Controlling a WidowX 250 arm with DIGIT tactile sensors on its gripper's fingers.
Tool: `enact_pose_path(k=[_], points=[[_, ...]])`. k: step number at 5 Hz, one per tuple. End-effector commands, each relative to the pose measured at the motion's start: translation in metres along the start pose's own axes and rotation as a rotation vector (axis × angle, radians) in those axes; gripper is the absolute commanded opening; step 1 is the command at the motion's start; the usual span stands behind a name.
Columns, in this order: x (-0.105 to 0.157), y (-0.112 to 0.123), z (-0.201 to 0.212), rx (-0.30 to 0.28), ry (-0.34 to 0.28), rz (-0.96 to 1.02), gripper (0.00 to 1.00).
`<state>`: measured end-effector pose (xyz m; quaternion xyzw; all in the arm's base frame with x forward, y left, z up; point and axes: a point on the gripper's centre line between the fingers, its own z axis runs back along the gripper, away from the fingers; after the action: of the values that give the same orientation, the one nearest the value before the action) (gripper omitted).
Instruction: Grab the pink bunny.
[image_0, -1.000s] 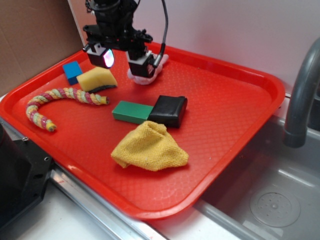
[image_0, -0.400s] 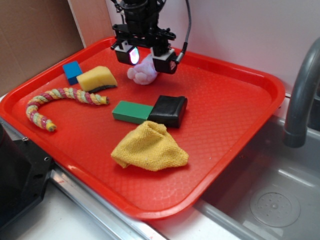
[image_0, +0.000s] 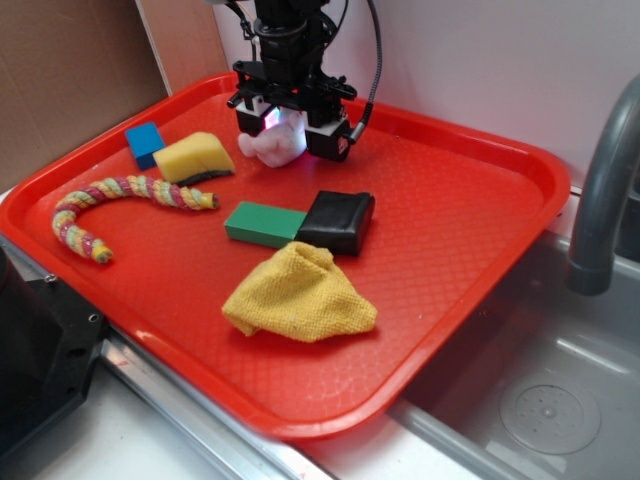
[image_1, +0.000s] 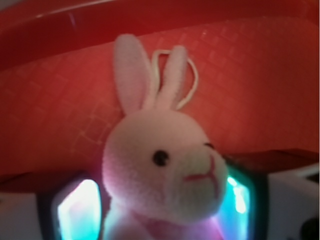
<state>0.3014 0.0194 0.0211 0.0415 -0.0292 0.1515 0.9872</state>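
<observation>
The pink bunny (image_0: 274, 148), a small fluffy pale-pink plush rabbit, lies near the back rim of the red tray (image_0: 470, 250). My gripper (image_0: 290, 130) has come down over it, open, with one finger on each side of the toy. In the wrist view the bunny (image_1: 165, 165) fills the middle. Its two ears and a white loop point toward the tray rim, and its face looks at the camera. The lit pads (image_1: 80, 215) show to the left and right of its head, with the body between them. My gripper (image_1: 160, 212) has not closed on the bunny.
Also on the tray are a yellow sponge (image_0: 195, 157), a blue block (image_0: 145, 142), a striped rope toy (image_0: 110, 198), a green block (image_0: 262, 223) against a black object (image_0: 338, 220), and a yellow cloth (image_0: 300, 293). A sink with a grey faucet (image_0: 603, 190) is on the right.
My gripper moved right from above the sponge and bunny, then dropped lower, so that its fingers now straddle the bunny. The bunny has shifted slightly.
</observation>
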Motion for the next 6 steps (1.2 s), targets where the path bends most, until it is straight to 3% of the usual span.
enact_pose_path(k=[1,2,3,4,6], points=[[-0.048,0.023,0.015,-0.049,-0.250,0.015,0.00],[-0.048,0.034,0.066,-0.152,-0.181,-0.088,0.00],[-0.063,0.047,0.115,-0.235,-0.174,-0.068,0.00],[-0.053,0.042,0.165,-0.233,-0.118,-0.103,0.00],[-0.055,0.028,0.262,-0.173,-0.085,-0.150,0.00]])
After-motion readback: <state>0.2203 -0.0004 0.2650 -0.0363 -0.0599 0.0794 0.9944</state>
